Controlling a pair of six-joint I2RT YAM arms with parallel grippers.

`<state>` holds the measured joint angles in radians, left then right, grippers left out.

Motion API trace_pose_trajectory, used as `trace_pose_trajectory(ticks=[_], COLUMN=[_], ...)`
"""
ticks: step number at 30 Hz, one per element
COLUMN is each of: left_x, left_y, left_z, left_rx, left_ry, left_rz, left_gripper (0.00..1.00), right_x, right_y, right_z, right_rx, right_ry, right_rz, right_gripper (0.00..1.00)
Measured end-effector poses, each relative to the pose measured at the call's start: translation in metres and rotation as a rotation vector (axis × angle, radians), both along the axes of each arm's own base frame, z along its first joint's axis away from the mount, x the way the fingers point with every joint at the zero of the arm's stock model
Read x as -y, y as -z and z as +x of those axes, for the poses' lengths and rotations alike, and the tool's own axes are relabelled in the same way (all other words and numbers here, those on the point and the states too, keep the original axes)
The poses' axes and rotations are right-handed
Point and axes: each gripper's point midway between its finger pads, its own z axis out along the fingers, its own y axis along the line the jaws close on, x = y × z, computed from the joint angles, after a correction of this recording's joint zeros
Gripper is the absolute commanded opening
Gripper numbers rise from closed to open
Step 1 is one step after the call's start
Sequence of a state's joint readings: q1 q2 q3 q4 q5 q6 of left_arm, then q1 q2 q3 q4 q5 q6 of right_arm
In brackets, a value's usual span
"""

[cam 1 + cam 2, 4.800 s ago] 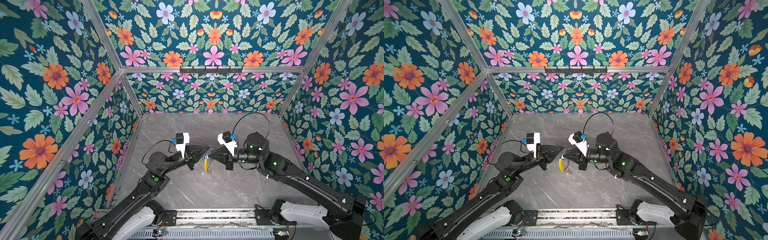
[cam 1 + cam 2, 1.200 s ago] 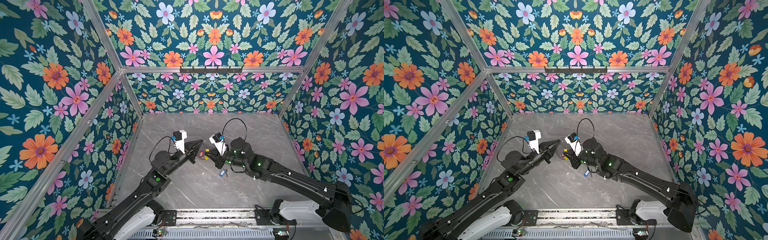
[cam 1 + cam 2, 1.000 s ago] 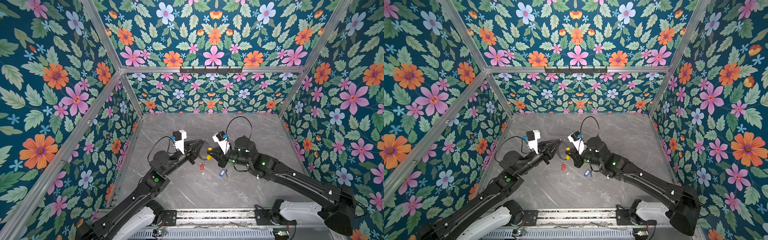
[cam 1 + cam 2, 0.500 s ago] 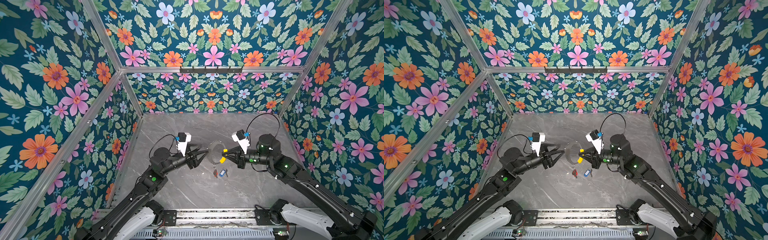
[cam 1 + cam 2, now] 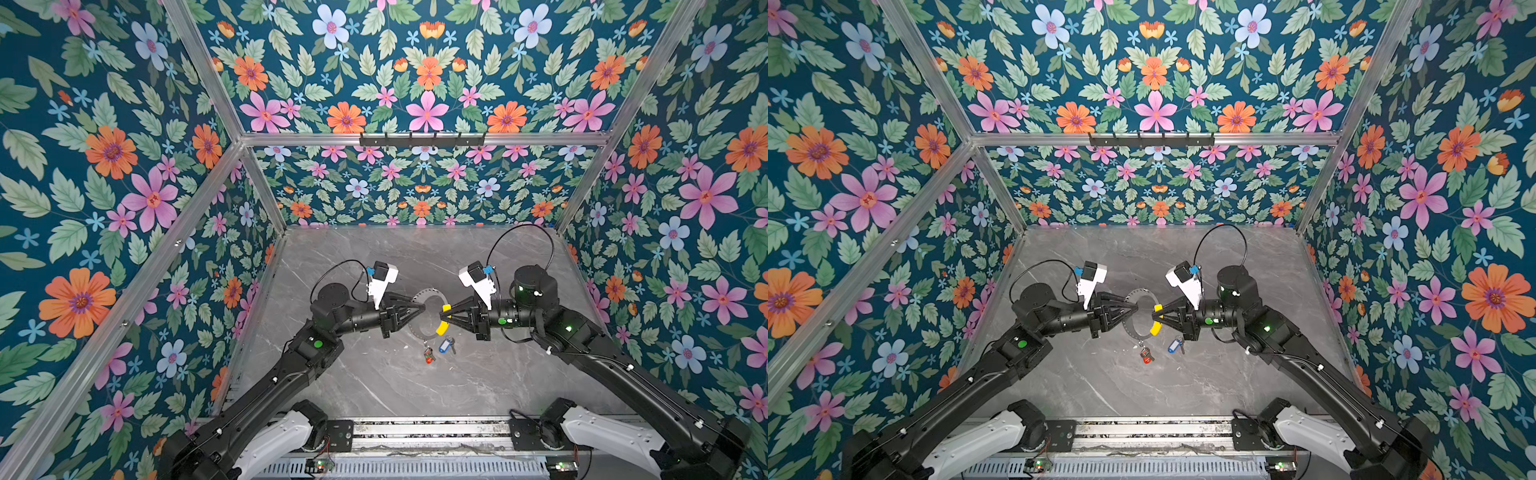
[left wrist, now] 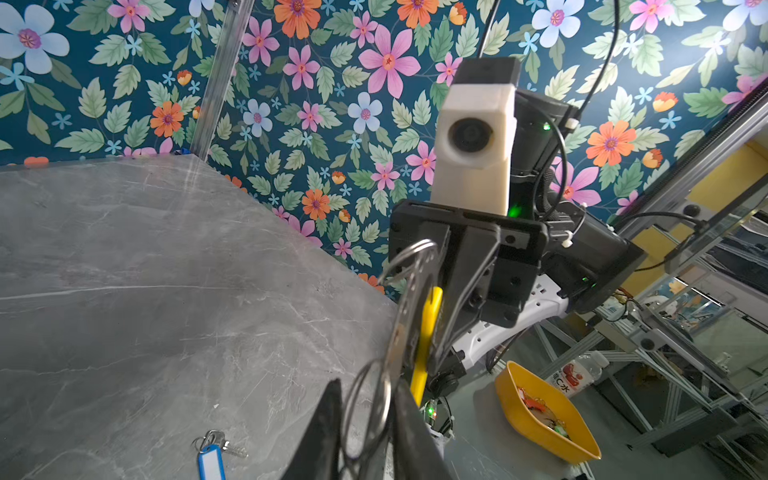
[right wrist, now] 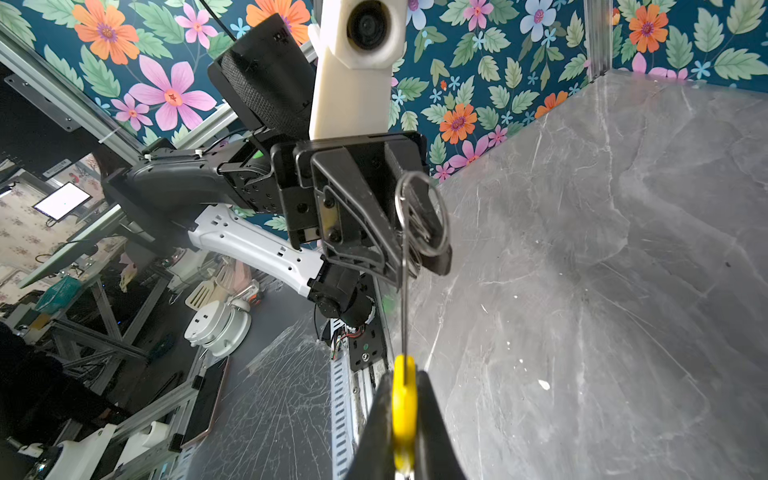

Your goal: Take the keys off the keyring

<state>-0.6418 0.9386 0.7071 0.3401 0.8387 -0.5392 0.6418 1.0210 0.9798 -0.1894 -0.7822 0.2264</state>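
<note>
1. Keyring (image 5: pixel 430 290): a thin silver hoop, held off the grey table (image 5: pixel 374 257) at the middle of both top views. It spans the gap between the two grippers.
2. Yellow sleeve (image 5: pixel 443 322): sits on the hoop's right-hand arc in both top views.
3. Right gripper (image 5: pixel 448 311): reaches in from the right of the frame, jaws pressed together on the yellow sleeve. The right wrist view shows the sleeve (image 7: pixel 404 399) pinched between the two black fingers.
4. Left gripper (image 5: pixel 423 308): reaches in from the left of the frame, its tip at the hoop's left arc. Its jaws are drawn narrow onto the bare wire.
5. Blue-tagged key (image 5: pixel 445 345): lies on the table just below the hoop's lower right, off the hoop. It also shows on the marble in the left wrist view (image 6: pixel 211 457).
6. Red-tagged key (image 5: pixel 429 356): shows just below the hoop's lower edge, left of the blue-tagged key. It hangs from the hoop.
</note>
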Motion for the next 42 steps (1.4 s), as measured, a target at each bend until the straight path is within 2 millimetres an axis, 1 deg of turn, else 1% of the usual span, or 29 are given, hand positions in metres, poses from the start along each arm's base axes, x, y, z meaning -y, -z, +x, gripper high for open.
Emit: trace_pose_trajectory(ticks=[4,5,6,7,9,10,12,17,20,22,24,29,31,34,37,42], left_x=[0.001,0.002,0.002,0.002,0.002,0.003,0.002,-0.008,-0.019,-0.026,-0.03,-0.036,-0.038,-0.039,-0.04,-0.039], left_y=[-0.001,0.0,0.0,0.0,0.0,0.0,0.0,-0.009,-0.019,-0.024,-0.028,-0.038,-0.036,-0.031,-0.03,-0.028], left_z=[-0.005,-0.004,-0.003,-0.001,0.002,0.003,0.006,0.031,0.044,0.054,0.061,0.075,0.079,0.083,0.084,0.084], left_rx=[0.001,-0.002,-0.004,-0.011,-0.037,-0.047,-0.055,-0.063,-0.047,-0.041,-0.041,-0.05,-0.059,-0.072,-0.077,-0.081], left_ry=[0.037,0.037,0.033,0.024,0.004,0.002,-0.023,-0.185,-0.297,-0.368,-0.418,-0.513,-0.539,-0.561,-0.566,-0.567], left_rz=[-0.013,-0.014,-0.016,-0.019,-0.031,-0.035,-0.042,-0.079,-0.108,-0.125,-0.135,-0.153,-0.148,-0.139,-0.139,-0.135], left_gripper=[0.02,0.0,0.0,0.0,0.0,0.0,0.0,0.0,0.0,0.0,0.0,0.0,0.0,0.0,0.0,0.0], right_x=[-0.001,-0.001,-0.001,-0.001,-0.002,-0.003,0.0,0.015,0.026,0.027,0.024,0.003,-0.002,-0.005,-0.01,-0.018], right_y=[0.002,0.002,0.003,0.003,0.003,0.004,0.005,0.004,0.002,0.002,0.006,0.021,0.026,0.033,0.031,0.026], right_z=[0.005,0.007,0.011,0.012,0.019,0.021,0.023,0.03,0.029,0.029,0.031,0.021,0.025,0.035,0.038,0.046], right_rx=[-0.017,-0.02,-0.021,-0.024,-0.011,-0.002,0.008,0.053,0.088,0.086,0.083,0.093,0.099,0.097,0.104,0.116], right_ry=[0.014,0.022,0.035,0.039,0.071,0.078,0.101,0.223,0.279,0.292,0.298,0.254,0.256,0.284,0.283,0.282], right_rz=[-0.011,-0.016,-0.022,-0.023,-0.028,-0.029,-0.03,-0.016,0.009,0.02,0.009,-0.04,-0.06,-0.084,-0.085,-0.078], right_gripper=[0.0,0.04,0.12,0.23,0.39,0.45,0.5,0.51,0.51,0.51,0.51,0.51,0.51,0.5,0.47,0.46])
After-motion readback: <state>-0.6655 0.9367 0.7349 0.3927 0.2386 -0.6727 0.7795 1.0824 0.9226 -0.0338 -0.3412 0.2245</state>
